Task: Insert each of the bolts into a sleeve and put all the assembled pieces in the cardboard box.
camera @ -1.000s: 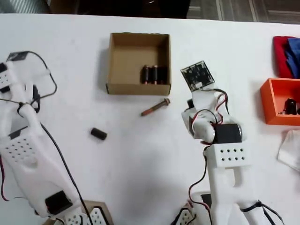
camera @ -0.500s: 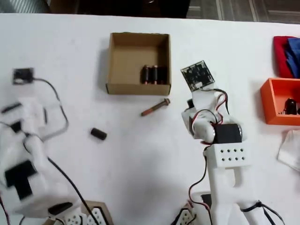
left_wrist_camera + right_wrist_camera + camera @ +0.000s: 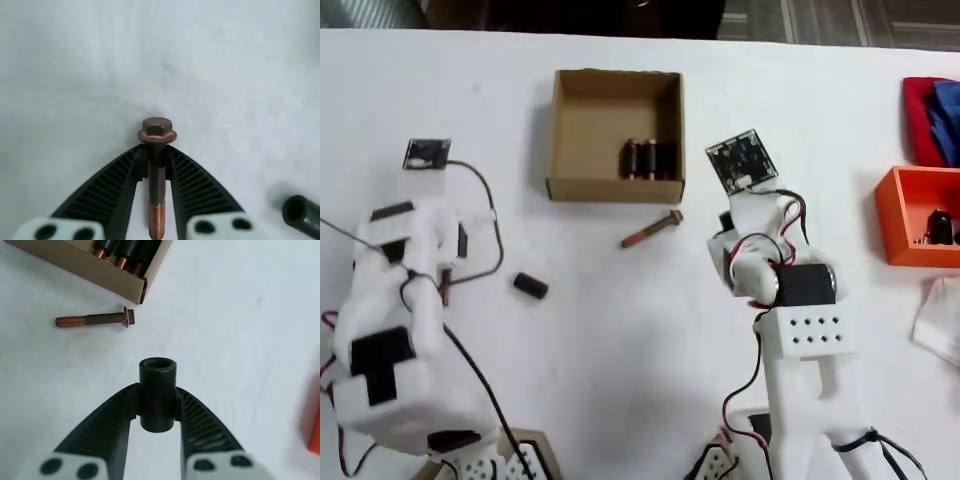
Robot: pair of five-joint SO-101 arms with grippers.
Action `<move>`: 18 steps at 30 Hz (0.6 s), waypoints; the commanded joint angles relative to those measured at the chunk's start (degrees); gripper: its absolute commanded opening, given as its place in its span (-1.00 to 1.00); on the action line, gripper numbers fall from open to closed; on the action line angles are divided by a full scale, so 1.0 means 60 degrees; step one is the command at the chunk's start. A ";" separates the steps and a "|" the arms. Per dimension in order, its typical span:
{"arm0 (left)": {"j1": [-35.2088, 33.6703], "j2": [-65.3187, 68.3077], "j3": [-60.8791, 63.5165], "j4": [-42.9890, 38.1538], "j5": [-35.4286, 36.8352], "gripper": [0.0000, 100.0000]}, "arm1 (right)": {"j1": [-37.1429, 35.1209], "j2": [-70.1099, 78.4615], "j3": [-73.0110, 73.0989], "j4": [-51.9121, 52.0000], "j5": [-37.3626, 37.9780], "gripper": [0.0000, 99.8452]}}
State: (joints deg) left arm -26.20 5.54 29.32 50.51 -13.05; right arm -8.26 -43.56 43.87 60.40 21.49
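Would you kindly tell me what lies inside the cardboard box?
Black sleeves with copper bolt ends lie in the cardboard box by its near wall; their exact count is unclear.

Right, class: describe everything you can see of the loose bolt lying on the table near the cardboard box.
The bolt looks like metal: a flanged head, a dark plain shank and a coppery threaded end. It lies flat on the white table, just off the cardboard box, apart from it, head end nearer the box's corner. Only the table touches it.
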 commanded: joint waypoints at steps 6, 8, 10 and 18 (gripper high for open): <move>0.0117 0.1568 -0.2000 0.1509 0.0161 -0.84 | -0.0007 -0.0388 -0.0103 -0.0051 0.0000 -0.96; 0.0117 0.1802 -0.2381 0.1949 0.0161 -0.84 | -0.0007 -0.0388 -0.0103 -0.0051 0.0015 -0.96; 0.0117 0.1993 -0.2630 0.2227 0.0176 -0.82 | -0.0007 -0.0388 -0.0103 -0.0051 0.0029 -0.96; 0.0132 0.2154 -0.2747 0.2271 0.0132 -0.85 | -0.0007 -0.0403 -0.0103 -0.0051 0.0000 -0.96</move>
State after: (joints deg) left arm -26.37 18.37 13.76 63.25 -12.18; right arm -8.26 -43.56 43.87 60.40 21.49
